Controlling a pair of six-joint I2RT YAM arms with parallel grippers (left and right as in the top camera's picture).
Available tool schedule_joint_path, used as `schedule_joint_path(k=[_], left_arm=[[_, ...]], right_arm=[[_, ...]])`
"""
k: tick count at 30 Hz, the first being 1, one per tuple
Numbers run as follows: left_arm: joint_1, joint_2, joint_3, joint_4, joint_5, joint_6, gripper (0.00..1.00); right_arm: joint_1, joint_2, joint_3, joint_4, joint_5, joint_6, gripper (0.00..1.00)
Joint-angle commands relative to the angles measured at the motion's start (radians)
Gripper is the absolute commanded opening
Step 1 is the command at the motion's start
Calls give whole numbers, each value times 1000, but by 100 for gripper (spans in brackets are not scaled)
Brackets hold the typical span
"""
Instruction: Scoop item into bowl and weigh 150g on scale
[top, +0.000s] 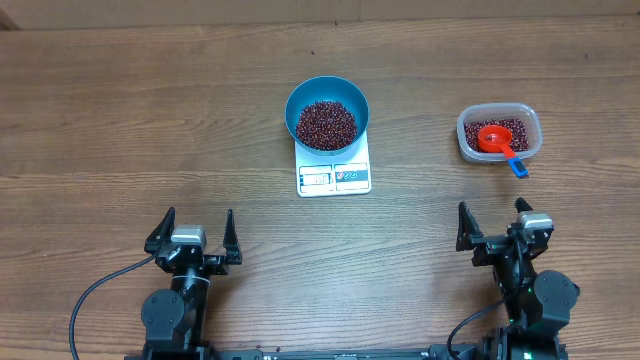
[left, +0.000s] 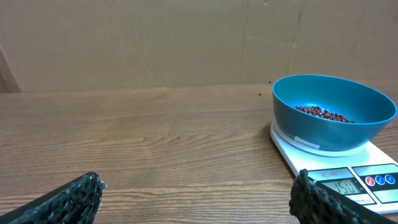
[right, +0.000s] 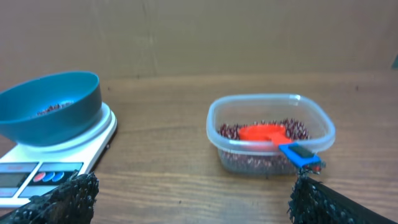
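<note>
A blue bowl (top: 327, 112) (left: 333, 112) (right: 50, 107) holding dark red-brown beans (top: 326, 123) (left: 323, 113) sits on the white scale (top: 334, 176) (left: 348, 180) (right: 37, 171) at the table's middle back. More beans (top: 498, 128) (right: 292, 129) fill a clear tub (top: 499, 134) (right: 268, 134) at the right, where a red scoop (top: 496, 140) (right: 264, 132) with a blue handle tip lies. My left gripper (top: 194, 233) (left: 198, 193) stands open near the front left, empty. My right gripper (top: 494, 220) (right: 193, 196) is open at the front right, empty, just in front of the tub.
A brown cardboard wall (left: 155, 43) backs the wooden table (top: 150, 120). Black cables (top: 95, 295) trail from the grippers at the front edge.
</note>
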Motion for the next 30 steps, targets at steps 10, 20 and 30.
schedule_joint_path(k=[10,20,30], left_arm=[[6,-11,-4,-2,7,19,99],[6,-11,-4,-2,7,19,99],[6,-11,-4,-2,7,19,99]], right_arm=[[31,-138,-11,2,14,1,100],[32,-141,-11,2,18,1,100],[32,-141,-11,3,18,1,100]])
